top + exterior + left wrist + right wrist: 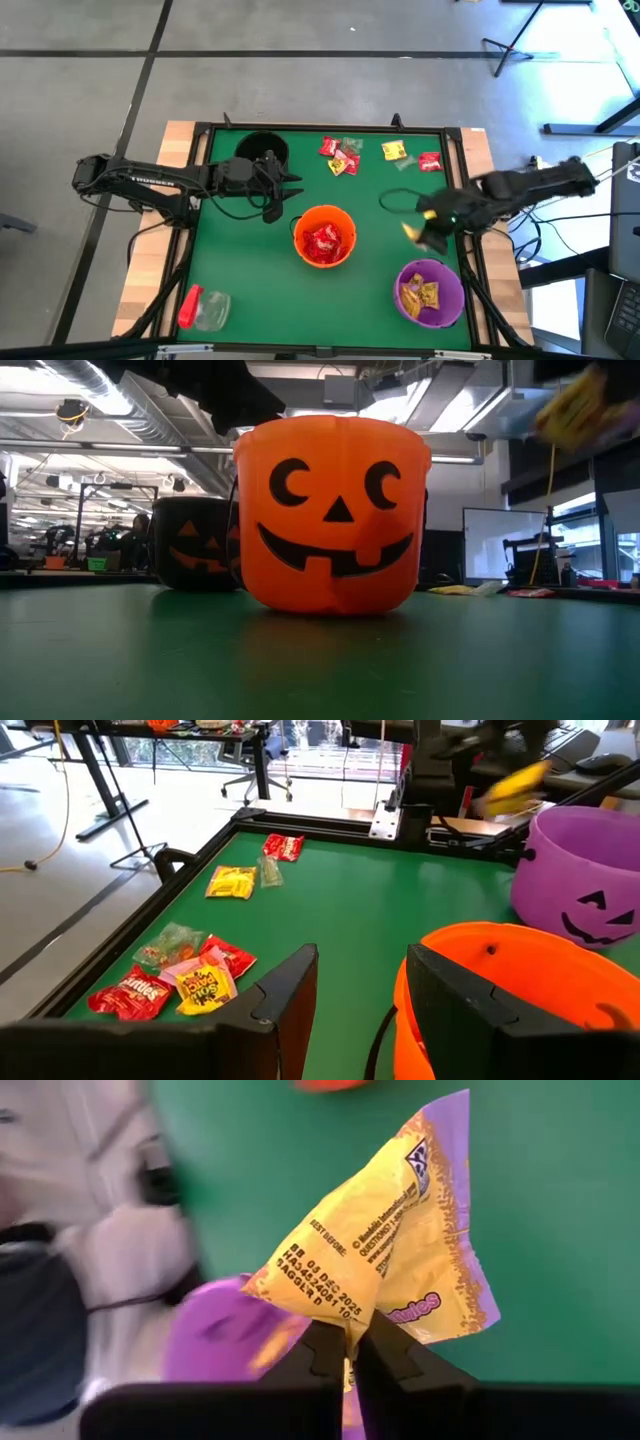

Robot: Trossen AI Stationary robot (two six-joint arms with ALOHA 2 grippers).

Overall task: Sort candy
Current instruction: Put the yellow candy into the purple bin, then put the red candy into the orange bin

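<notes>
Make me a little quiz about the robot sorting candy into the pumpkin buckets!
1. True or false: the right gripper holds a yellow candy packet.
2. Which bucket holds the red candy? A) black bucket B) orange bucket C) purple bucket
3. Fill in: the jar lying near the table's corner has a ____ cap.

Key: 1 true, its fingers pinch the packet above the green table. 2 B; the purple one holds yellow packets. 3 red.
</notes>
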